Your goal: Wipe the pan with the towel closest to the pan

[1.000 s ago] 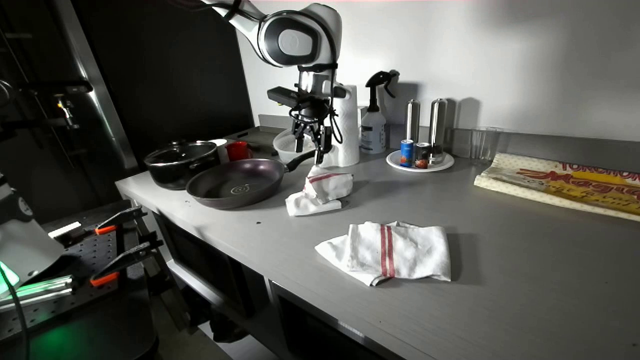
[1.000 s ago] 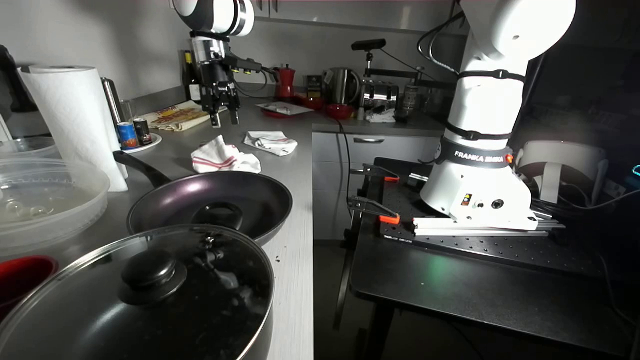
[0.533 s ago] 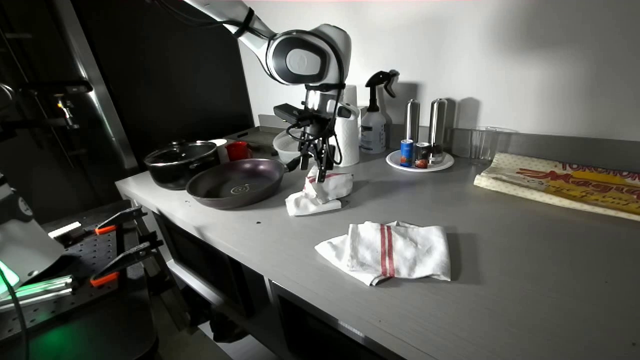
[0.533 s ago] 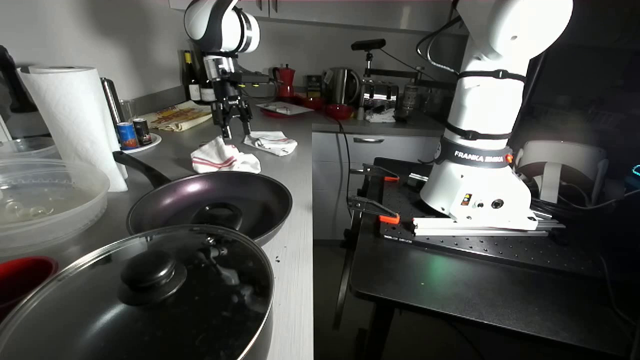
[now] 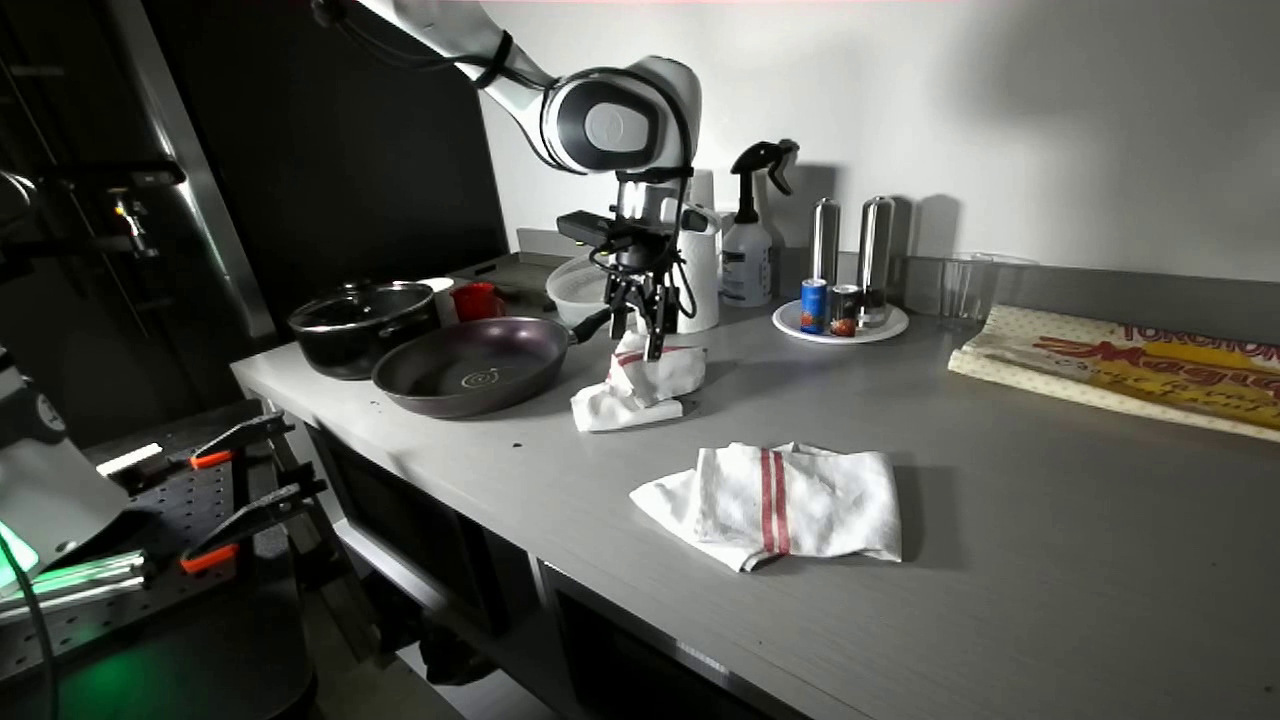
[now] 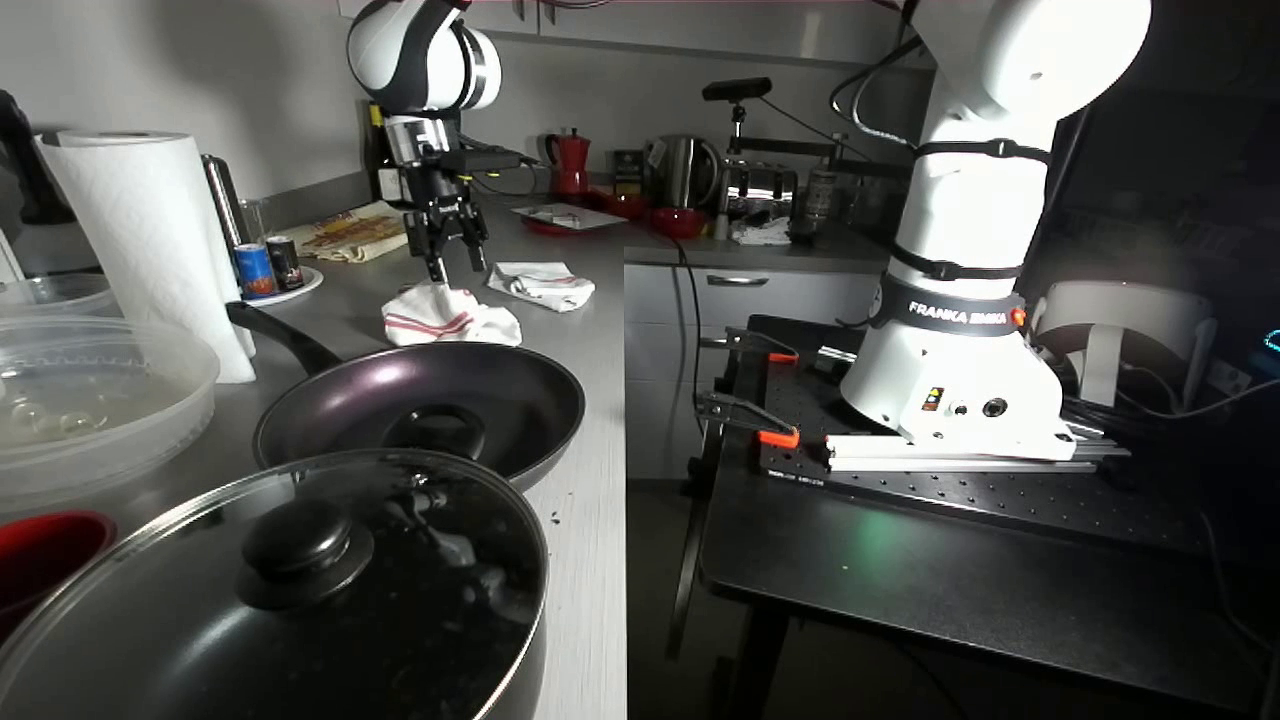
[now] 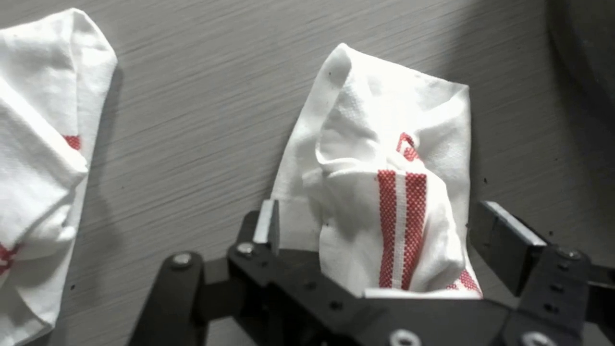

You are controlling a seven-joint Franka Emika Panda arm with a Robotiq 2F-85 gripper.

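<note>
End effector [image 7: 384,223] sits lower than earlier, jaws apart over towel [image 7: 375,163] nearest pan [image 5: 480,358] (nothing gripped); should descend straight, pinch deep.

Wall [image 5: 960,120]: soft shdws | pan [image 6: 450,395]: glare spot | pan-side towel [image 7: 379,166]: pt. overexp.

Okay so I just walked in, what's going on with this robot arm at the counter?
The robot arm has its gripper open at the crumpled white towel beside the pan, seemingly about to grasp it for wiping. In the wrist view, the jaws stand on either side of that towel; nothing is held yet. The pan sits on the counter with no towel in it. A second white towel lies folded, farther from the pan.
</note>
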